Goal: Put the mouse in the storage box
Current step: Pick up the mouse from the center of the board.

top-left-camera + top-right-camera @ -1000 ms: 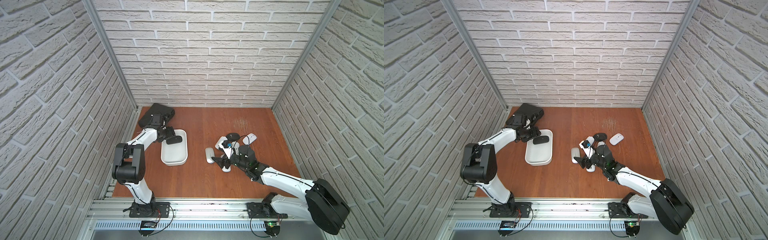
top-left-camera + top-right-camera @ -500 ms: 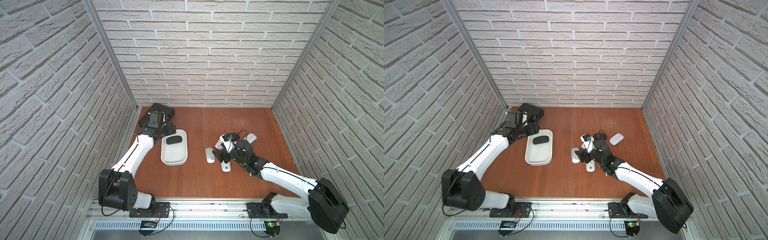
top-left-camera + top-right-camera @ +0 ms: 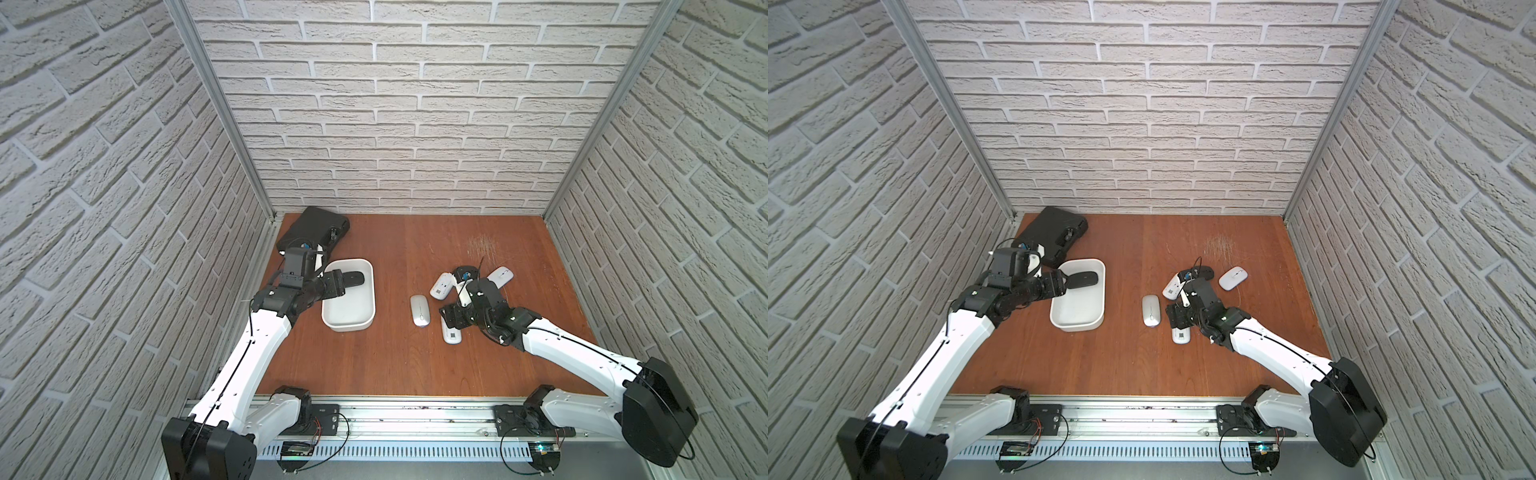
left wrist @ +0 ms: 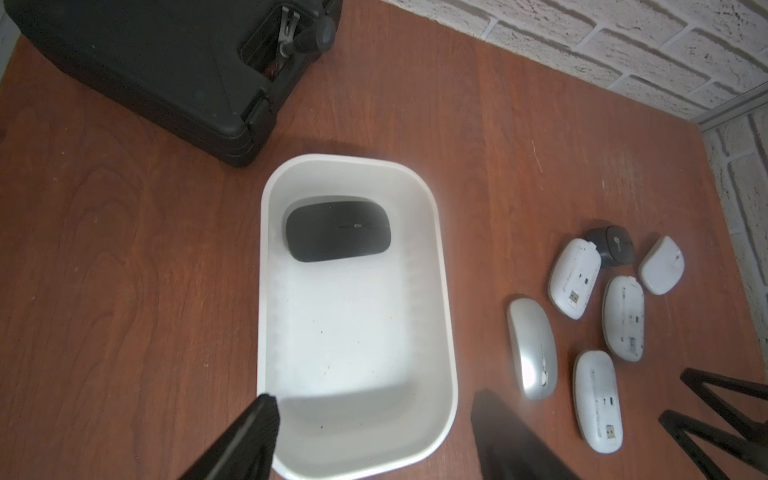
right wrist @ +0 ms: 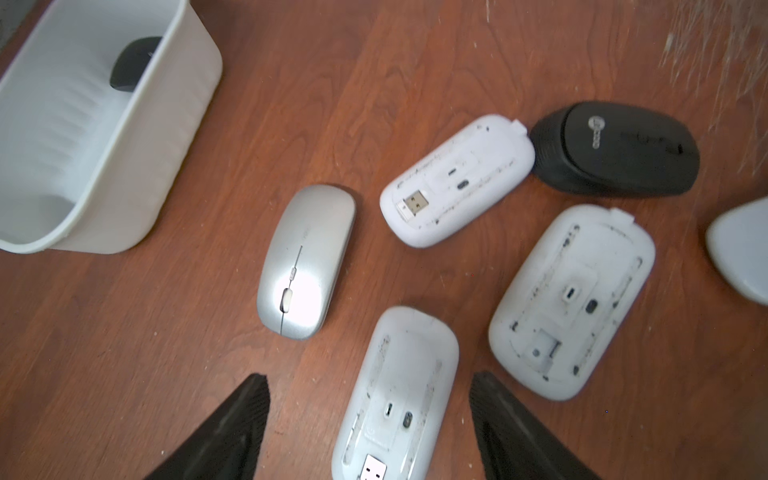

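Note:
The storage box (image 3: 350, 320) (image 3: 1077, 316) (image 4: 353, 332) (image 5: 83, 124) is a white tub at the left of the table. A black mouse (image 3: 356, 277) (image 3: 1084, 278) (image 4: 338, 230) (image 5: 133, 62) lies flat in its far end. My left gripper (image 3: 337, 286) (image 3: 1061, 284) (image 4: 374, 401) hovers open and empty above the box's left side, clear of that mouse. My right gripper (image 3: 451, 322) (image 3: 1177, 320) (image 5: 368, 380) is open low over an upside-down white mouse (image 3: 452, 336) (image 3: 1181, 336) (image 5: 399, 395). Its fingers stand on either side with gaps showing.
A silver mouse (image 3: 419, 309) (image 5: 307, 262) lies between box and right gripper. Two more overturned white mice (image 5: 457, 178) (image 5: 571, 299), a black mouse (image 5: 615, 149) and an upright white mouse (image 3: 500, 276) cluster behind. A flat black case (image 3: 311, 228) (image 4: 158, 62) sits at the back left corner.
The left arm has swung its elbow outward, and its gripper has come up off the black mouse, which stays in the box. The right gripper has shifted slightly over the mice.

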`<state>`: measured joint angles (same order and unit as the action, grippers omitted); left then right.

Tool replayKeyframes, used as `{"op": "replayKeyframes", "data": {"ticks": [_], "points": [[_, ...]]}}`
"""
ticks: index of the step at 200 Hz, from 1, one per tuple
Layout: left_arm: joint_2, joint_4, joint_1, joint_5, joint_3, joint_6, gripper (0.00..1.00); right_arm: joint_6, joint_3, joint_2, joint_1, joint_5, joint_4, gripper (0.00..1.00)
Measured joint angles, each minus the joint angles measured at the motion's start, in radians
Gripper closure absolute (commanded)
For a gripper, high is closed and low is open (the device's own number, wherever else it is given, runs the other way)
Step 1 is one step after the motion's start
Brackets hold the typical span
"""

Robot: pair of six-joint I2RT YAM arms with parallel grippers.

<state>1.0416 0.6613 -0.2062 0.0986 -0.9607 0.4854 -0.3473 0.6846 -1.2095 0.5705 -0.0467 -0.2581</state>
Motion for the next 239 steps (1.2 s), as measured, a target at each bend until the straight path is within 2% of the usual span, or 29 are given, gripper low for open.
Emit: {"op": "replayKeyframes", "data": {"ticks": [39,100,129,183,222,239], "points": [[-0.007,0.017,-0.003,0.000,0.029,0.000,0.23,-0.062,-0.001,-0.057,0.003,0.016,-0.046,0.19],[0.003,0.014,-0.003,0.004,0.039,0.001,0.23,-0.089,0.017,-0.210,0.033,0.014,-0.101,0.19],[0.004,0.014,-0.004,0.004,0.046,0.002,0.23,-0.100,0.035,-0.264,0.061,-0.006,-0.106,0.29],[0.004,0.014,-0.004,0.004,0.048,0.002,0.24,-0.132,0.069,-0.329,0.082,-0.084,-0.108,0.30],[0.004,0.014,-0.004,0.010,0.048,0.001,0.24,-0.143,0.079,-0.344,0.082,-0.106,-0.098,0.46],[0.004,0.014,-0.007,0.023,0.048,0.001,0.24,-0.142,0.077,-0.340,0.082,-0.106,-0.092,0.50]]}}
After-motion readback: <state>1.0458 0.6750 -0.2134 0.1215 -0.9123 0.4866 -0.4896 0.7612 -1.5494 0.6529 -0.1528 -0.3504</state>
